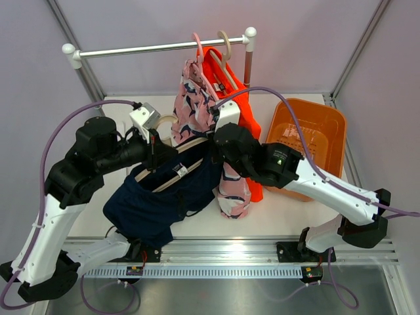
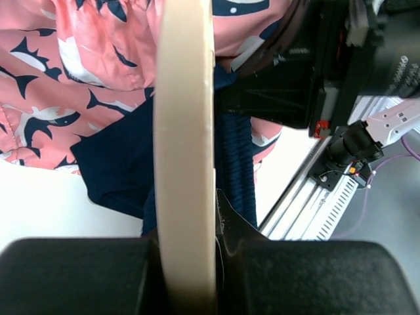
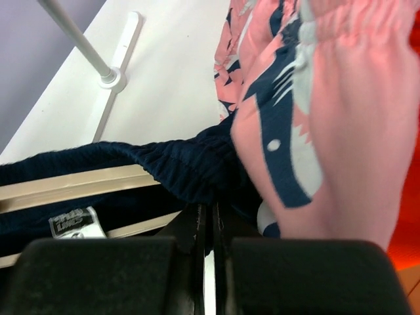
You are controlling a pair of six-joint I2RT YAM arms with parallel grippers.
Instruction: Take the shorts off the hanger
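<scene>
Three pairs of shorts are seen in the top view. The navy shorts [image 1: 161, 200] are spread low and left of centre above the counter [image 1: 279, 216]. The pink patterned shorts [image 1: 195, 105] and the orange shorts [image 1: 241, 108] are hung side by side on hangers hooked over the white rail [image 1: 157, 47] at the top of the frame, the pink pair to the left. The waistband of the navy shorts is stretched around a cream hanger [image 1: 191, 145], which is held tilted at the centre of the frame, away from the rail. The left gripper [image 2: 187, 239] is clamped on this hanger, whose pale bar is seen running up the middle of the left wrist view between the two black fingers. The right gripper [image 3: 205, 220] is placed at the right end of the hanger, and its jaws are pressed together at the ribbed navy waistband in the lower centre of the right wrist view; whether a fold of cloth is pinched between them cannot be told. A white label [image 3: 73, 223] is seen inside the waistband at the lower left of that view, between two cream bars. An orange basket [image 1: 308, 141] is set on the counter at the right, just beside the hanging orange pair.
</scene>
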